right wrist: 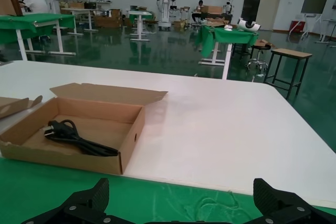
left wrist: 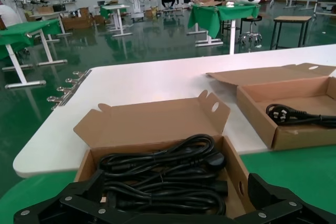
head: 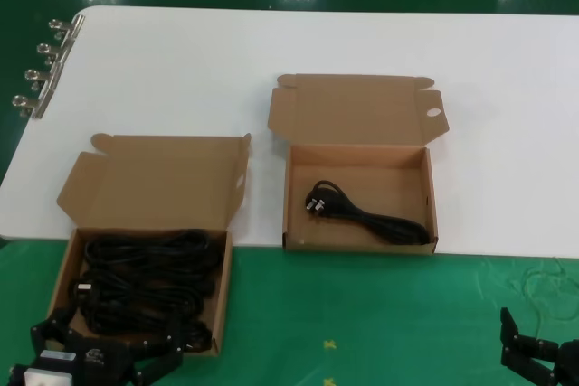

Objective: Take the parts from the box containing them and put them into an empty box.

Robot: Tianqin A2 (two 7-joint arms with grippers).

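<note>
Two shallow brown cardboard boxes lie open on the work surface, each with its hinged lid folded back toward the far side. The left box (head: 63, 282), nearer the robot and straddling the edge between the white table (head: 362, 42) and the green mat (head: 362, 314), holds a heap of black cables (head: 149, 282), thin, glossy and loosely coiled over one another so that they fill most of its floor. The right box (head: 432, 196), a little farther off and resting on the table near its front edge, holds one single cable (head: 366, 212) lying in a loose diagonal line, its moulded plug at the left end and the cord running toward the near right corner; a small round hole shows in this box's right lid flap. The left gripper (head: 109, 363) hangs just at the near edge of the left box, its fingers spread wide and holding nothing. The right gripper (head: 538, 354) waits at the near right over the green mat, well apart from both boxes, fingers likewise spread and empty. The left wrist view looks across the heap at close range and shows separate plugs among the coils (left wrist: 168, 174), plus a row of metal clips (left wrist: 65, 92) at the table's far left edge. The right wrist view shows mainly the right box (right wrist: 131, 135) and its lone cable (right wrist: 79, 139), with workshop benches beyond the table.
</note>
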